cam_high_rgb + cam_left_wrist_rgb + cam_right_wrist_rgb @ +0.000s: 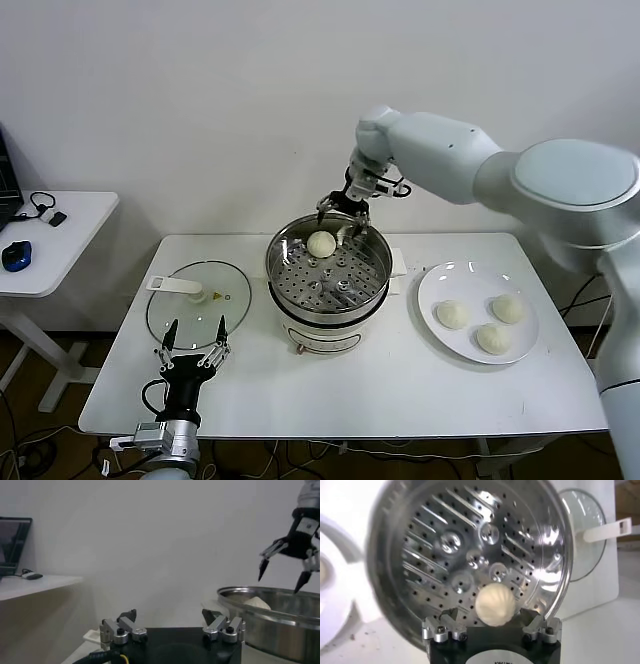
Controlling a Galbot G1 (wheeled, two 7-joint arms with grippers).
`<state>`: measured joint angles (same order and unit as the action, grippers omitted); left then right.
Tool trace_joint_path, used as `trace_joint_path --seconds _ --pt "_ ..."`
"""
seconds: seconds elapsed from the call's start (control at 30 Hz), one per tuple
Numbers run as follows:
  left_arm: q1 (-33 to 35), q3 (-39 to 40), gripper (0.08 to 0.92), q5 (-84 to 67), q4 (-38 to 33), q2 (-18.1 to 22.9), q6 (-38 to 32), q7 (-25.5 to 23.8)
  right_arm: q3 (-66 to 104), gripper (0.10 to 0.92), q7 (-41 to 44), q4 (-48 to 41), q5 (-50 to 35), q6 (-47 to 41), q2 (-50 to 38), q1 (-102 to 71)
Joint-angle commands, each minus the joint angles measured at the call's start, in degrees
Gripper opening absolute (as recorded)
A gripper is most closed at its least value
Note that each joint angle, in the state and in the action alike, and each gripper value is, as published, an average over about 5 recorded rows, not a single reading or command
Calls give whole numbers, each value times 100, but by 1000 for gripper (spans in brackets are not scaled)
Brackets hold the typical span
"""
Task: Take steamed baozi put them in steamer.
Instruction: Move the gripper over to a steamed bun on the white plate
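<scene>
The steamer [325, 315] stands mid-table, a steel pot with a perforated tray [445, 555]. One baozi [321, 244] lies on the tray near the back wall. My right gripper [343, 215] hovers just above it at the back rim, open, its fingers clear of the bun on both sides. In the right wrist view the baozi [494, 604] shows between the spread fingers of that gripper [489, 614]. Three more baozi [453, 314] [507, 308] [493, 339] rest on the white plate [440, 285] at the right. My left gripper [192, 345] is parked open at the table's front left.
A glass lid [195, 297] with a white handle lies flat left of the steamer. A small white side table [60, 250] with a blue mouse stands at the far left. The left wrist view shows the steamer rim [270, 615] and the right gripper [282, 575] beyond.
</scene>
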<state>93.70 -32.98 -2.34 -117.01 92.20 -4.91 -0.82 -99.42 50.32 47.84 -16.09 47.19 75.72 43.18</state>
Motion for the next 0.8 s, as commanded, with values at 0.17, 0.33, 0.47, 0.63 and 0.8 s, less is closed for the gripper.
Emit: trace_joint_path --seconds 0.17,0.33,0.47,0.63,0.8 --pt "73 39 823 -11 -53 171 -32 -1 -1732 823 110 2159 -1582 -4928 -1421 1506" --pt "90 37 823 -36 -82 157 -31 -2 -1985 823 -51 2779 -1892 -6051 -1793 1649" --pt "89 48 823 -49 -84 147 -30 -5 -1986 823 -148 3078 -2039 -6573 -2097 1553" --pt "90 38 823 -64 -71 126 -32 -7 -1956 823 -162 3246 -2114 -6916 -2448 1301" --pt "81 23 823 -59 -73 123 -17 -12 -1664 823 -63 3052 -2136 -7020 -2683 833"
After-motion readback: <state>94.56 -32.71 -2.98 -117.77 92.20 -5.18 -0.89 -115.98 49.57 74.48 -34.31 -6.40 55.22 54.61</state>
